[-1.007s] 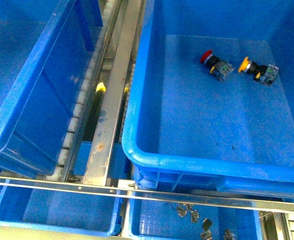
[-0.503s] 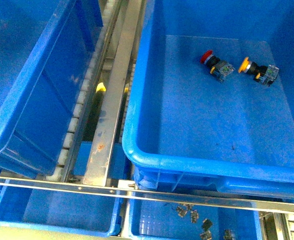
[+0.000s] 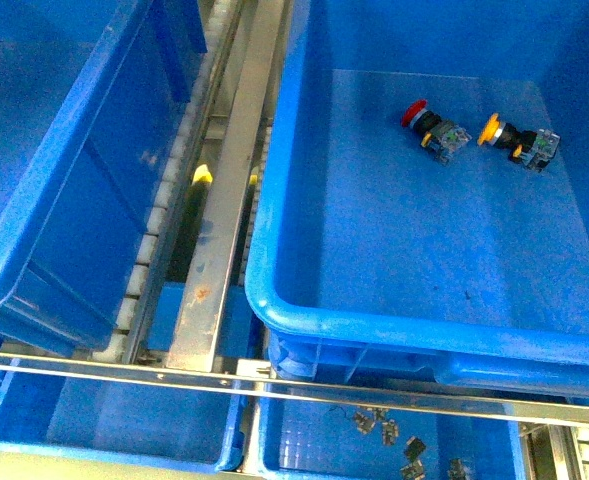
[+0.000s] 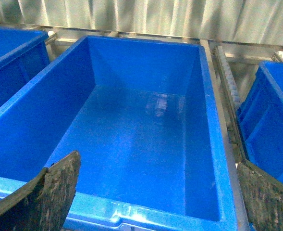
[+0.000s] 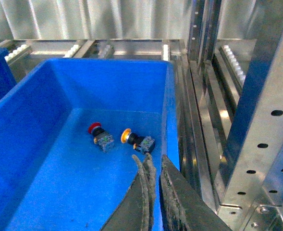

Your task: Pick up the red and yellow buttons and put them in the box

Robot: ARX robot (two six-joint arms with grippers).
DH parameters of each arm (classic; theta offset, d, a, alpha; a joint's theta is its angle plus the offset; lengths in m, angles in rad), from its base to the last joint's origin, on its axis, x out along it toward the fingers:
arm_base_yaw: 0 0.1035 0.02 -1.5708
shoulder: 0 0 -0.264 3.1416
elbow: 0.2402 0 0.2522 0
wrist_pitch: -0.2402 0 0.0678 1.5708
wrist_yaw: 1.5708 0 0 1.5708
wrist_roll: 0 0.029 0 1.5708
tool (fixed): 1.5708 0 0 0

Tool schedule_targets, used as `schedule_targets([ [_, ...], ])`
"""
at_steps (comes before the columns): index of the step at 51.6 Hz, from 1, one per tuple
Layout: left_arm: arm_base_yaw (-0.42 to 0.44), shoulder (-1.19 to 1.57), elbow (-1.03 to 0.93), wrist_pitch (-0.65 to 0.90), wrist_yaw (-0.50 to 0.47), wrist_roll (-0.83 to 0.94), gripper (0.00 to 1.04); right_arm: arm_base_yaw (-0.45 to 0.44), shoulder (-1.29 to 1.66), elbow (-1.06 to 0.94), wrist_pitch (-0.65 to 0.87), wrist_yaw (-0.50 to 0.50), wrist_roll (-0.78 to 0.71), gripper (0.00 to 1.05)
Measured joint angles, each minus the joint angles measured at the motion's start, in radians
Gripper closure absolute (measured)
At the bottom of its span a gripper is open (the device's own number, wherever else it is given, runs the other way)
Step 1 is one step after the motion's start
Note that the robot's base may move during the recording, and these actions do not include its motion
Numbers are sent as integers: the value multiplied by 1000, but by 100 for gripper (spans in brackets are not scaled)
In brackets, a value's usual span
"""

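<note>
Corrugated metal wall (image 5: 107, 19) is backing a roller rack (image 3: 224, 200) with steel rails, all loaded with blue bins.

Box (image 3: 274, 300) is sitting right of the centre rail in the front view. Red button (image 3: 429, 122) and yellow button (image 3: 514, 138) are both lying on their sides on its floor, toward the far right corner, side by side and a little apart, caps pointing left. Neither is touching a wall.

A second deep blue crate (image 3: 64, 180) is sitting left of the rail; the left wrist view is looking into a crate (image 4: 213, 144) with nothing showing on its floor.

Two shallow blue trays (image 3: 124, 440) are sitting on the lower level at the front edge; the right one is holding small grey parts (image 3: 384, 428).

Left gripper (image 4: 151, 197) is hanging over the crate's near rim, fingers (image 4: 50, 192) spread wide, holding nothing. Right gripper (image 5: 155, 192) is hanging above the box's right rim, fingers pressed together, nothing between them, well apart from both buttons.

Neither arm is showing in the front view.
</note>
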Motion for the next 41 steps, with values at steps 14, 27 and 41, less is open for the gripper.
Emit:
schedule_targets([
  [14,0,0,0,0,0,0,8,0,0,0,0,0,0,52],
  [27,0,0,0,0,0,0,8,0,0,0,0,0,0,9],
  [41,0,0,0,0,0,0,8,0,0,0,0,0,0,6],
])
